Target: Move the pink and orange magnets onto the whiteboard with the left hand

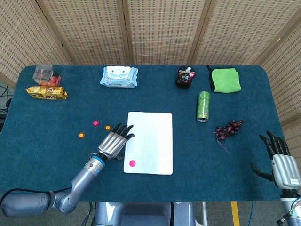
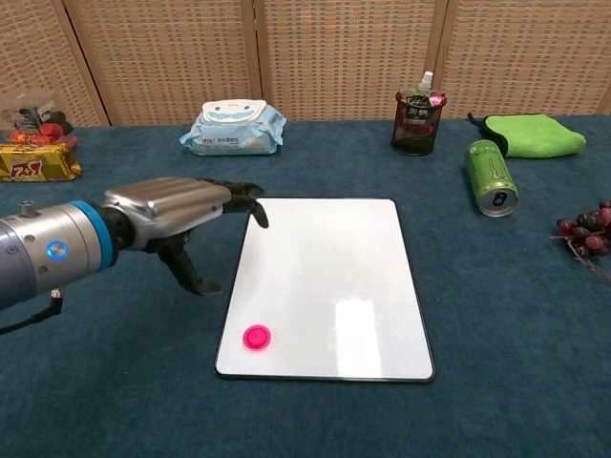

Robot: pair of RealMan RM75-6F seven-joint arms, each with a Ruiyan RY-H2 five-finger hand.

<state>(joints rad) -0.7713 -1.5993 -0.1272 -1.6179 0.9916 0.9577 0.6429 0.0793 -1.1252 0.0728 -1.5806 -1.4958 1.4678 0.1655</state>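
A white whiteboard (image 1: 153, 136) (image 2: 334, 258) lies flat at the table's middle. One pink magnet (image 1: 132, 163) (image 2: 256, 337) rests on its near left corner. A second pink magnet (image 1: 96, 123) and two orange magnets (image 1: 107, 127) (image 1: 81, 135) lie on the cloth left of the board; the chest view hides them behind my arm. My left hand (image 1: 113, 142) (image 2: 181, 215) hovers at the board's left edge, fingers apart, holding nothing. My right hand (image 1: 280, 162) is at the near right edge, fingers spread, empty.
A wipes pack (image 1: 119, 76), a snack bar (image 1: 46, 92), a clear box (image 1: 43, 73), a dark pouch (image 1: 185, 78), a green cloth (image 1: 225, 79), a green can (image 1: 203, 106) and grapes (image 1: 228, 129) lie around the board.
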